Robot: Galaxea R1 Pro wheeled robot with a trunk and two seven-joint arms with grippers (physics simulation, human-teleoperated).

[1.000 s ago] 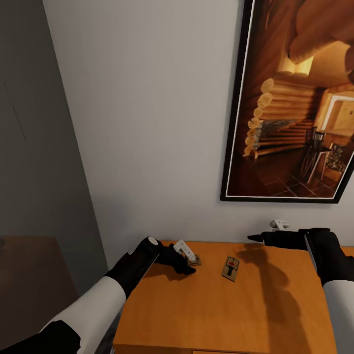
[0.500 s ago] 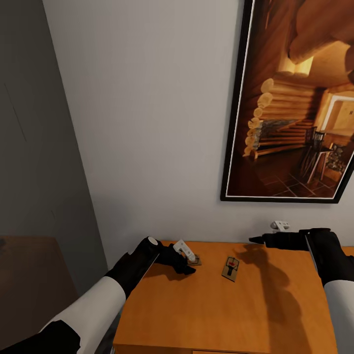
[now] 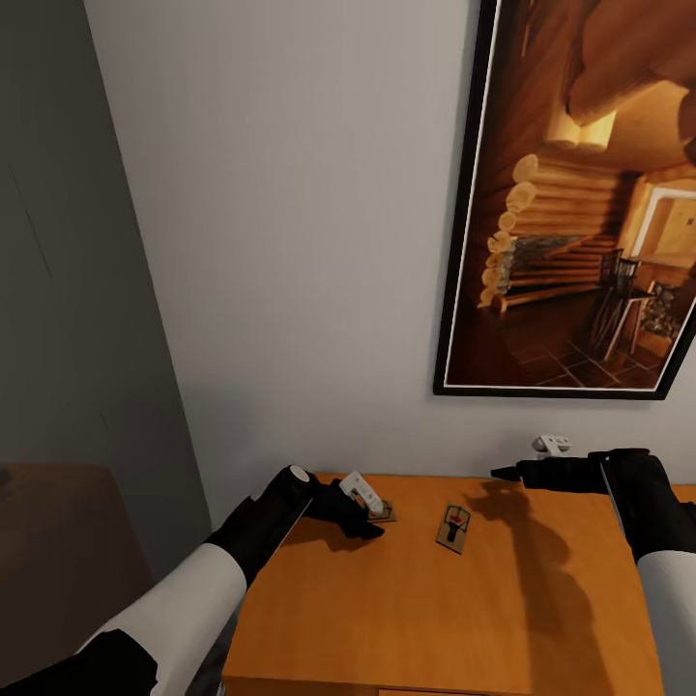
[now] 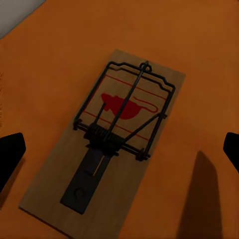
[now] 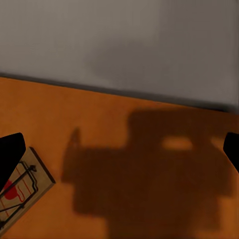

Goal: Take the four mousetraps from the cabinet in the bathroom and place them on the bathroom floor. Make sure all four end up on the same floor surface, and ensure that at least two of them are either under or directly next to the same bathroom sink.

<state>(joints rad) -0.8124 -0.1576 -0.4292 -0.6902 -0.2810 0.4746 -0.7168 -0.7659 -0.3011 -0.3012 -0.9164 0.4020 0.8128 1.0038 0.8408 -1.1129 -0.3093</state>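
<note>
The orange-brown cabinet (image 3: 435, 619) carries two mousetraps on its flat top. One mousetrap (image 3: 383, 512) (image 4: 114, 144), a small wooden slab with a wire spring and a red mouse print, lies between the black fingers (image 4: 10, 155) of my left gripper (image 3: 367, 512) (image 4: 119, 152). That gripper is open and hovers just above it. The other mousetrap (image 3: 452, 528) (image 5: 20, 191) rests mid-top. My right gripper (image 3: 507, 473) (image 5: 119, 149) is open above the back of the top, to the right of this trap, holding nothing.
A white wall stands right behind the cabinet, with a large framed log-cabin picture (image 3: 580, 193) above. A grey panel (image 3: 77, 290) borders the left. The cabinet's front half is bare wood.
The right gripper has drawn back slightly to the right. The left gripper and both traps have stayed where they were.
</note>
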